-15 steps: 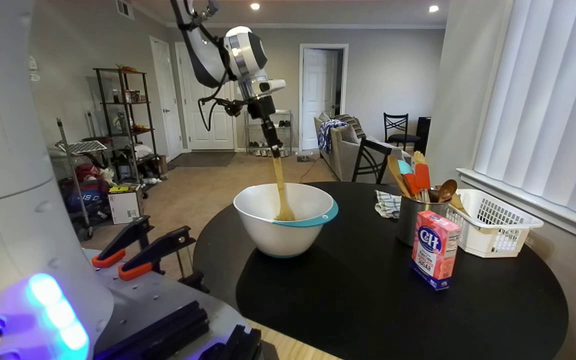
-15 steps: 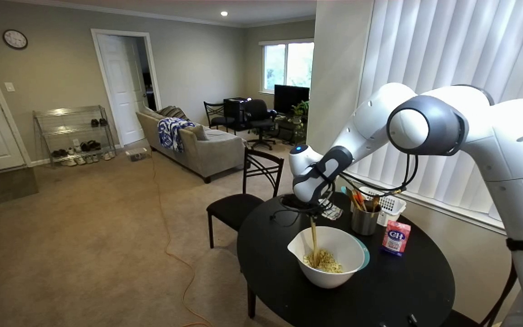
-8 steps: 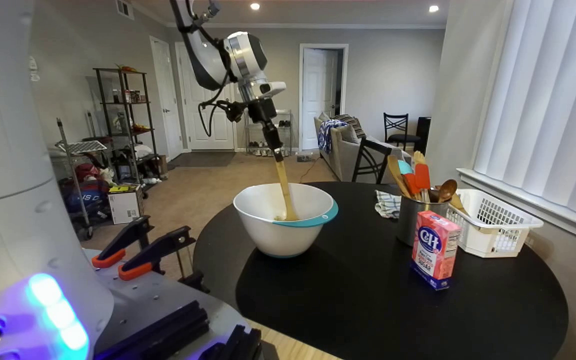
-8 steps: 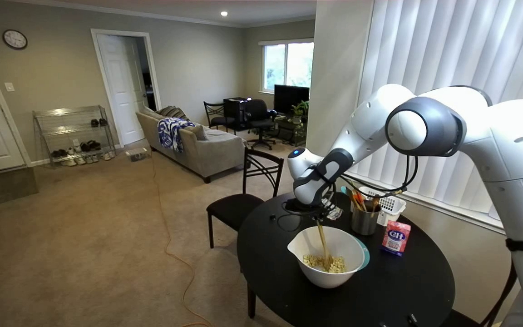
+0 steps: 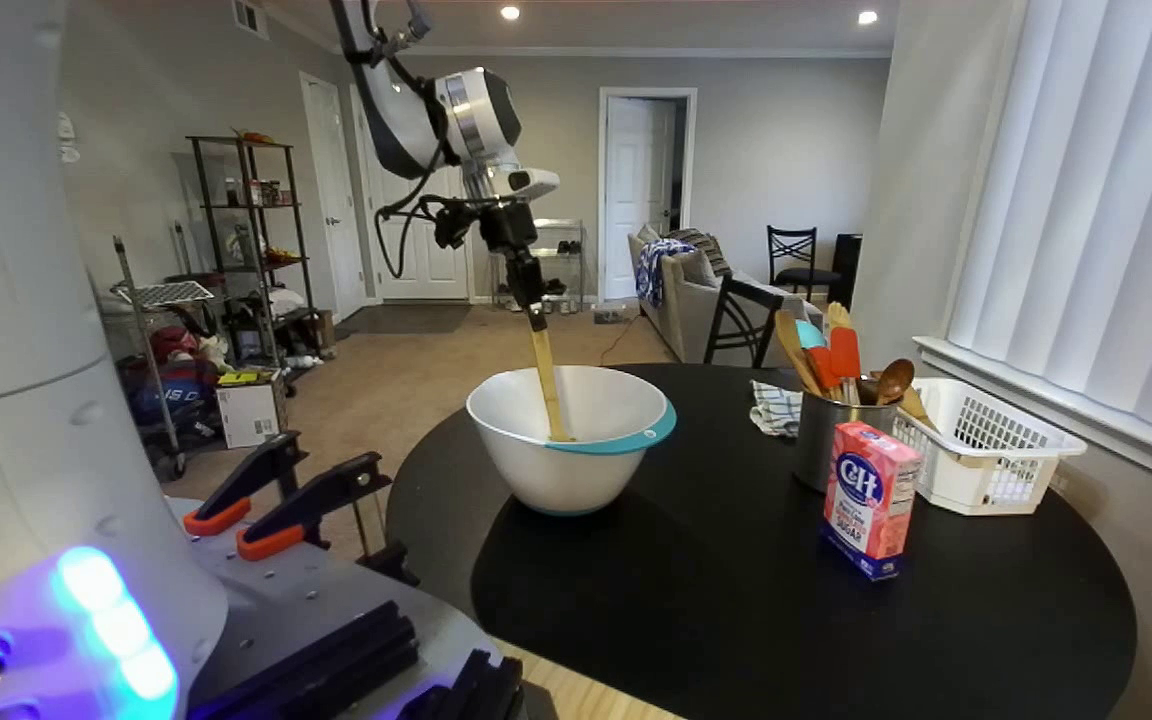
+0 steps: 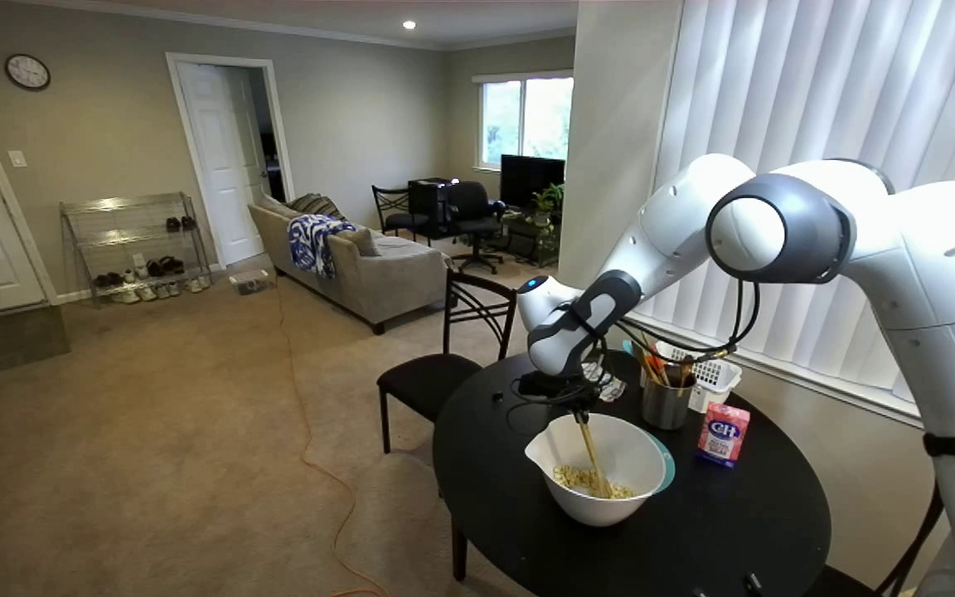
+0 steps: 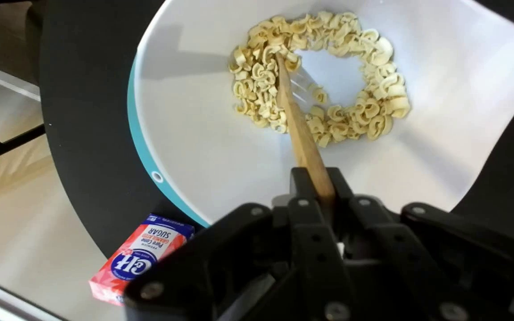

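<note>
Tan wood shows in the grip of the claw [image 7: 320,179] in the wrist view: its two fingers are closed to a narrow gap around the handle of a wooden utensil [image 7: 301,136], whose far end is down among small yellow curls [image 7: 257,96] in a white bowl [image 7: 221,151]. Those curls make a ring around a bare patch of the bottom, with a lone one inside it. A teal strip [image 7: 138,136] with a small hole runs along part of the rim, and a pink and blue sugar box [image 7: 143,258] is near it on the black surface [image 7: 87,111], partly covered by the claw. In an exterior view, the claw hangs over the bowl with the utensil slanting down from it; the near rim hides the lower end. The sugar box stands upright just in front of a metal pot [image 5: 812,445] that holds a red spatula [image 5: 844,352] and a brown spoon [image 5: 896,378], among other tools [image 5: 791,345]. Just beside the pot is a white basket [image 5: 956,485], and a checked cloth [image 5: 776,408] lies near. In an exterior view, the white arm [image 6: 747,235] reaches over the surface, and the utensil leans inside the bowl, its end in the curls; the claw is too small and dark there to make out well. A dark chair [image 6: 432,385] is beside the surface, and a grey couch [image 6: 407,286] stands well apart on the carpet [image 6: 196,414].
</note>
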Motion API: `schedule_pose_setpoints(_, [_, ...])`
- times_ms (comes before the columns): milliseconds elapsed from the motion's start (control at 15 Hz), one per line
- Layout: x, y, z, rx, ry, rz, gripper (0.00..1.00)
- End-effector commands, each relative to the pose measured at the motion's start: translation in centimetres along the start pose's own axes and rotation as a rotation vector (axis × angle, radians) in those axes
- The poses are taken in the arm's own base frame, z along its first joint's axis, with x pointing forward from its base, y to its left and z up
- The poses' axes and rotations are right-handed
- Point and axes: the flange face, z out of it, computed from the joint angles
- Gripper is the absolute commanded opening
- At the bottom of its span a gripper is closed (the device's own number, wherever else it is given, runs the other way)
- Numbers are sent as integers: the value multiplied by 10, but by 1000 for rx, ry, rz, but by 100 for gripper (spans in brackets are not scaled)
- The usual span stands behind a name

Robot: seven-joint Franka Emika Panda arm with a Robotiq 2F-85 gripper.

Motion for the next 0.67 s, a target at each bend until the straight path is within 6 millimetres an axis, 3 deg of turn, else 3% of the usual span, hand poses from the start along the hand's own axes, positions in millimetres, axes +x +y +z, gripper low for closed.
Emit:
schedule_pose_setpoints(0, [-2,-10,-7,86,-65,-94,3])
schedule_pose_setpoints(400, [4,-23,-27,221,-165,-51,3])
schedule_pose_setpoints(600, [11,-22,-27,267,-174,7,3])
